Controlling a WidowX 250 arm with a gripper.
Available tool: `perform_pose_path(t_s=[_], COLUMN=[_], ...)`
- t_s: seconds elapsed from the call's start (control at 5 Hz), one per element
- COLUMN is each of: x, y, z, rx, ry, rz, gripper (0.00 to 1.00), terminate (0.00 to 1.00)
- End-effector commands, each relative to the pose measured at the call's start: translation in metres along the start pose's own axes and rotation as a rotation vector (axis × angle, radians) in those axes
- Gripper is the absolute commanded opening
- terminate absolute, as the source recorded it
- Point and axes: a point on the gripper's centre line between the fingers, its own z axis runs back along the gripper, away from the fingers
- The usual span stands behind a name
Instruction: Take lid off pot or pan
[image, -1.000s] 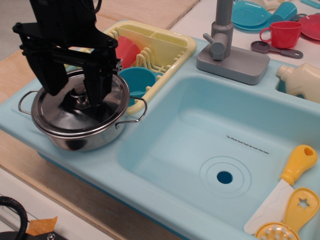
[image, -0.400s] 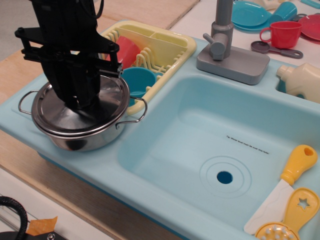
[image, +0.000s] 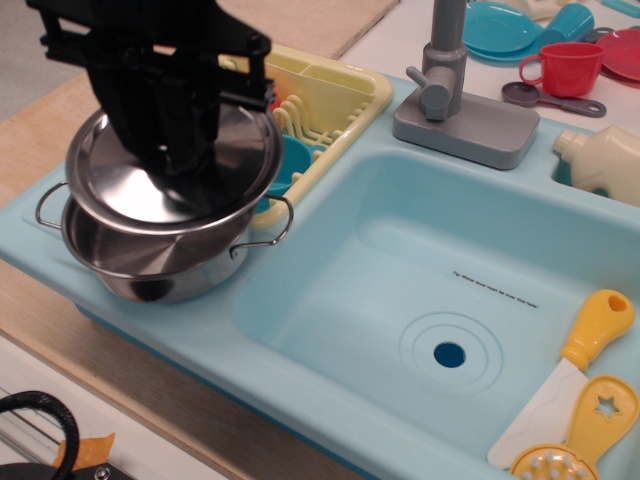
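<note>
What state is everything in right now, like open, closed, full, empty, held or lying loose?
lid: lifted clear of the pot, held up by the gripper.
pot: uncovered, upright on the counter, looks empty.
gripper: fingers closed at the lid's centre.
sink: yellow-handled utensils in the basin, drain unplugged.
red cup: upright on the counter.
yellow spatula: lying loose in the sink basin.

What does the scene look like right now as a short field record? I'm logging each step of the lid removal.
gripper: shut on the lid knob, knob hidden behind fingers
lid: lifted clear of the pot, tilted
pot: open, on the sink's left ledge, looks empty
sink: basin beside the pot, yellow-handled utensils in it
rack: behind the pot, holds dishes
task state: lid off, not yet set down
</note>
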Motion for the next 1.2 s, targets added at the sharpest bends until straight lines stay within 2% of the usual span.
perform_pose_path(t_s=[0.0,0.2,0.4,0.8,1.0], x=[0.018,0.030,0.035,0.037,0.040], y=[-0.039,-0.065,-0.084,-0.083,-0.077], z=[0.009,-0.001,-0.026,-0.065,-0.075], rx=[-0.035,-0.072,-0.135,-0.193,-0.203], ry=[-0.043,-0.020,0.011,0.095,0.118], rz=[-0.080,-0.151,-0.194,-0.189,-0.185], gripper=[0.00,0.00,0.00,0.00,0.00], terminate=[0.00,0.00,0.00,0.00,0.00])
